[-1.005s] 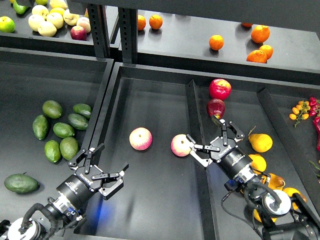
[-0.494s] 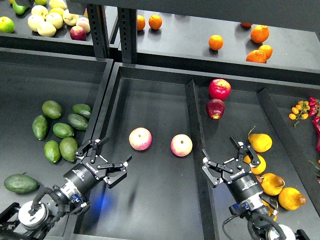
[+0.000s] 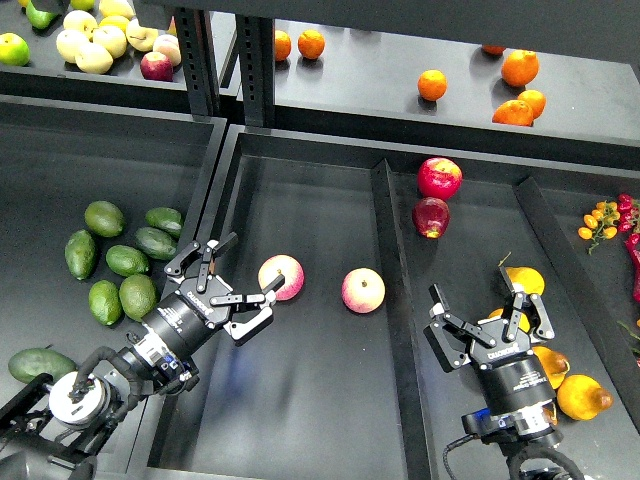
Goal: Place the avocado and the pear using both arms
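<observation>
Several avocados lie in the left bin; a plump mid-green avocado (image 3: 137, 296) sits nearest my left arm. My left gripper (image 3: 236, 281) is open and empty, just right of the bin wall, its fingertips close to a pink apple (image 3: 282, 277). Yellow-orange pears lie in the right compartment: one pear (image 3: 522, 280) just beyond my right gripper (image 3: 488, 325), another pear (image 3: 585, 397) to its right, others partly hidden under it. I cannot tell which has the brown patch. The right gripper is open and empty above them.
A second pink apple (image 3: 363, 290) lies mid-tray, with two red apples (image 3: 440, 177) behind a raised divider (image 3: 392, 260). A large dark-green fruit (image 3: 38, 366) lies front left. Oranges (image 3: 520, 68) and pale apples (image 3: 95, 42) sit on the upper shelf. Small tomatoes (image 3: 605, 215) lie far right.
My left gripper moved forward and right, up to the pink apple. My right gripper drew back from the second apple, right and toward me, to over the pears.
</observation>
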